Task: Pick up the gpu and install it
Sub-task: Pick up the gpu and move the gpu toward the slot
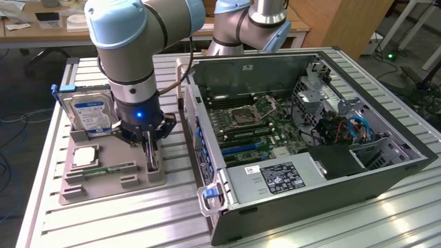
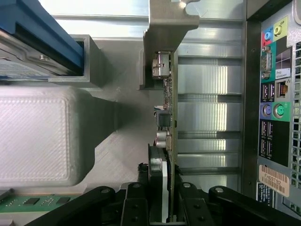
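The gpu [image 2: 165, 117] stands on edge in the grey holder [image 1: 110, 188], its dark board running lengthwise and its silver bracket end at a holder post. In the exterior view it is a thin dark strip [image 1: 151, 161] at the holder's right side. My gripper [image 1: 150, 149] points straight down over it. In the wrist view the black fingers [image 2: 134, 202] press against both faces of the card, so the gripper [image 2: 160, 205] is shut on the gpu. The card still sits low in the holder.
The same holder carries a hard drive [image 1: 90, 111] standing upright, a processor [image 1: 84, 156] and a green memory stick [image 1: 103, 169]. The open computer case [image 1: 386, 129] lies at the exterior view's right, motherboard [image 1: 255, 124] exposed. Its rear port panel [image 2: 275, 94] is close beside the card.
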You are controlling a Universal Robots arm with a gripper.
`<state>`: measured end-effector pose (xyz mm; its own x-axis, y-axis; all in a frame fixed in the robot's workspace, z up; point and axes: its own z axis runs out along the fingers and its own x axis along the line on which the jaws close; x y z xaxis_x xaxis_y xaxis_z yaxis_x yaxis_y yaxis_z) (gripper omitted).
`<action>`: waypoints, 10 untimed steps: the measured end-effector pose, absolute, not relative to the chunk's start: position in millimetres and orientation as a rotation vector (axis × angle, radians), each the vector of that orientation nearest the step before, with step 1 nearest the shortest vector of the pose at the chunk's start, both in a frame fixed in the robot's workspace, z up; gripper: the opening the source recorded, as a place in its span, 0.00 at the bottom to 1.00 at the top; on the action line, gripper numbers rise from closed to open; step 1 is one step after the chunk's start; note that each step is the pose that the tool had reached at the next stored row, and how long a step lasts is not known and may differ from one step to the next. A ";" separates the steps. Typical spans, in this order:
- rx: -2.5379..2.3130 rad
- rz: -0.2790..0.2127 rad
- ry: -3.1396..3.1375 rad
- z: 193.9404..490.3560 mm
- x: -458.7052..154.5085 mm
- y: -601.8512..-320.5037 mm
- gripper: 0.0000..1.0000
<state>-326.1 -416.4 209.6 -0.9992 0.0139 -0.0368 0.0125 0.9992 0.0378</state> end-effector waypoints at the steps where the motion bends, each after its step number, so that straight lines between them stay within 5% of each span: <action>1: 0.021 0.059 3.104 211.1 -326.2 -416.4 0.28; 10: 0.021 0.063 3.104 236.4 -326.2 -416.5 0.28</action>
